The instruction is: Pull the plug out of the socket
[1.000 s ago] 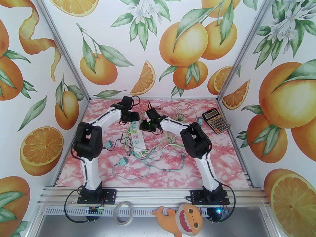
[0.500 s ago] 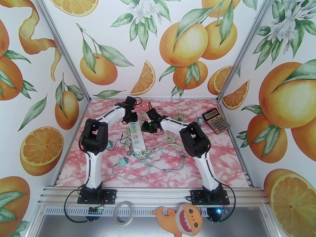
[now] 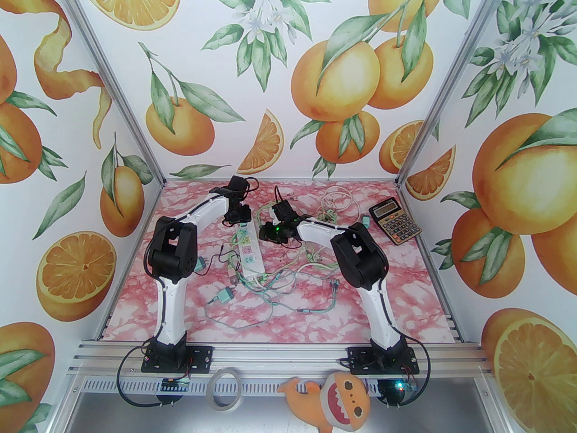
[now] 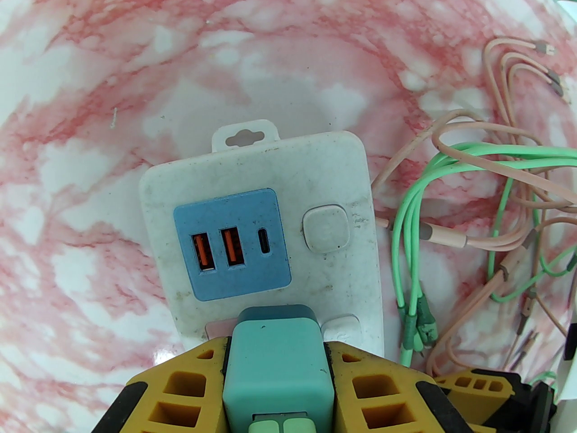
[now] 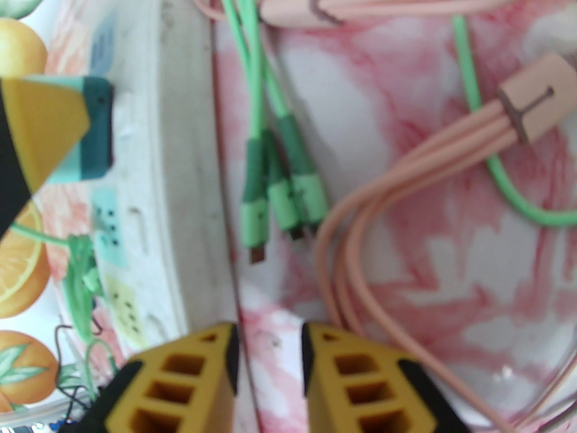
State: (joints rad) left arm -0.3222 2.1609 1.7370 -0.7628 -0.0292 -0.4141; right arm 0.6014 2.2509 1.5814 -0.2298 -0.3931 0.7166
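Our left hand is clamped on the teal plug, which sits seated in a socket of the white power strip, just in front of the strip's USB ports. Our right hand is beside the strip's long edge, its fingers nearly together on nothing we can make out. Nothing pins the strip to the counter, so we judge a pull may lift strip and plug together. A tilted pull could jam the prongs.
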